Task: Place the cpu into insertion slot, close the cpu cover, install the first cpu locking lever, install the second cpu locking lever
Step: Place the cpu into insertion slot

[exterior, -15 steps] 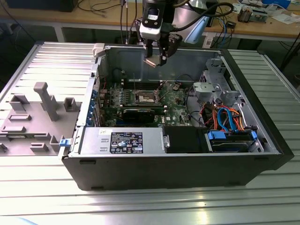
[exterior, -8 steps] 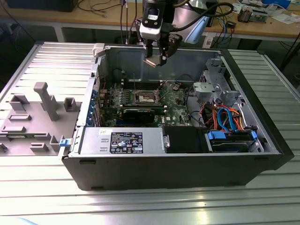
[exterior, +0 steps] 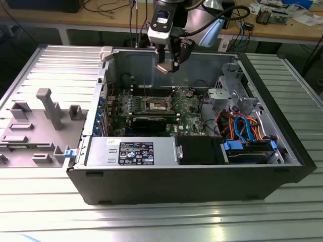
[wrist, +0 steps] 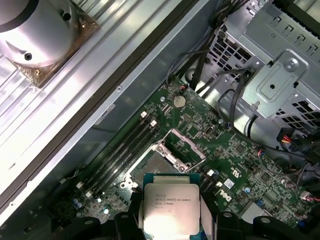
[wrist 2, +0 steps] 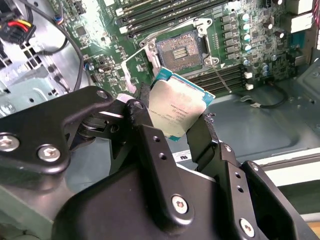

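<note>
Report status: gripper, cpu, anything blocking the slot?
Gripper shut on cpu, held above the motherboard. Insertion slot empty, cpu cover swung open. Nothing visible between cpu and slot.

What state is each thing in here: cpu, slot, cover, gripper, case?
cpu: held by its edges above the board, not yet seated.
slot: empty, dark centre exposed.
cover: swung open, off the slot.
gripper: shut on the cpu.
case: open, board exposed.
</note>
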`<state>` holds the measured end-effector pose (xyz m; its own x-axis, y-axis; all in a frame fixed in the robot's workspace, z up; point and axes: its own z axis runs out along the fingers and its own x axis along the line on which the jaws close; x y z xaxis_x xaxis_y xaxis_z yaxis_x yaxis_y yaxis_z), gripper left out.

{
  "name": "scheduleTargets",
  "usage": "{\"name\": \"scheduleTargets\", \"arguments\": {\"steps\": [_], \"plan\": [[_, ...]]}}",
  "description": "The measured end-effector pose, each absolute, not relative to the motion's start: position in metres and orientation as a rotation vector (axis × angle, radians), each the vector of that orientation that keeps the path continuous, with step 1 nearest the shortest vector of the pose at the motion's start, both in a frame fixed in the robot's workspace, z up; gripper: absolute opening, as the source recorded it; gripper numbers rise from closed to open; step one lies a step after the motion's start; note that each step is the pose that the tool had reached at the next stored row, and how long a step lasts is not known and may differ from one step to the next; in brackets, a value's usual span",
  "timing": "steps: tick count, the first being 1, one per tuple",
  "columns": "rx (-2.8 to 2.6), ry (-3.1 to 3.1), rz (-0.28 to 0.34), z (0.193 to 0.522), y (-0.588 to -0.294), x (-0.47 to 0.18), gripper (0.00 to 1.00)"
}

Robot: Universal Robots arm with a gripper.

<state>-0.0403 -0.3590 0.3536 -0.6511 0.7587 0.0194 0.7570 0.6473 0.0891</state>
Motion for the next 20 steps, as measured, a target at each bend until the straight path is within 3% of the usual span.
{"name": "scheduleTargets", "arguments": {"steps": [20], "plan": [[1.368,2.8,0.137,0.3464,-0.3591,-0.0403,0.54]]}}
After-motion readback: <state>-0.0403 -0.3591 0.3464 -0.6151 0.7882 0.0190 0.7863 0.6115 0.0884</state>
